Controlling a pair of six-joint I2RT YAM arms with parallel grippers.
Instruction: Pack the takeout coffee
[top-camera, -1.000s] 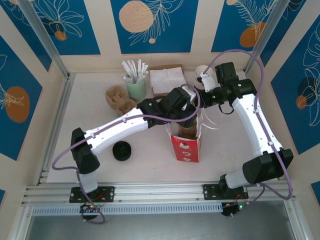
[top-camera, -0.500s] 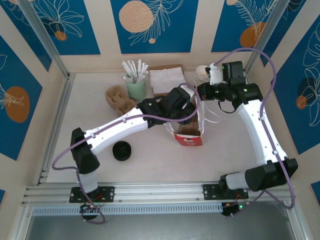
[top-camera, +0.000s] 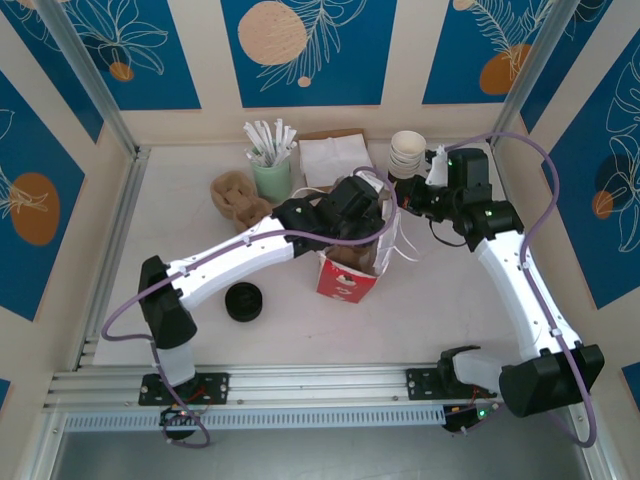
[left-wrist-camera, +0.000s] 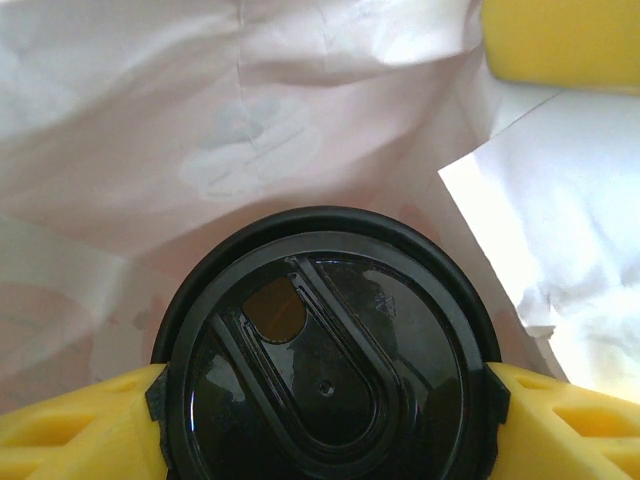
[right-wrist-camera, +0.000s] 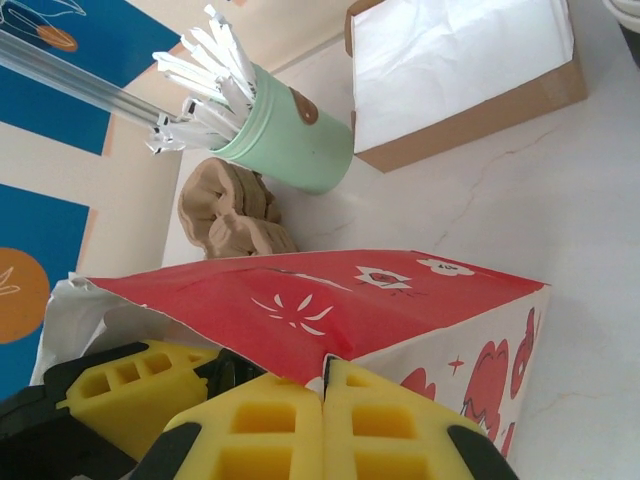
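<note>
Above the worktop (top-camera: 450, 300), I see my left hand (top-camera: 362, 215) sunk in the tilted bag's (top-camera: 345, 280) mouth. Inside the bag, its wrist view has the fingers (left-wrist-camera: 80, 425) spread wide, gripping the takeout coffee (left-wrist-camera: 325, 350). On the right wrist view, my right hand (right-wrist-camera: 325, 425) is pinched shut on the bag's rim.

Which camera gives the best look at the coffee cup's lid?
The left wrist view: the black lid is close up between the yellow fingers, sip hole plain. From above, the left end effector covers it inside the red-and-white bag. The right wrist view faces that bag's red outside.
</note>
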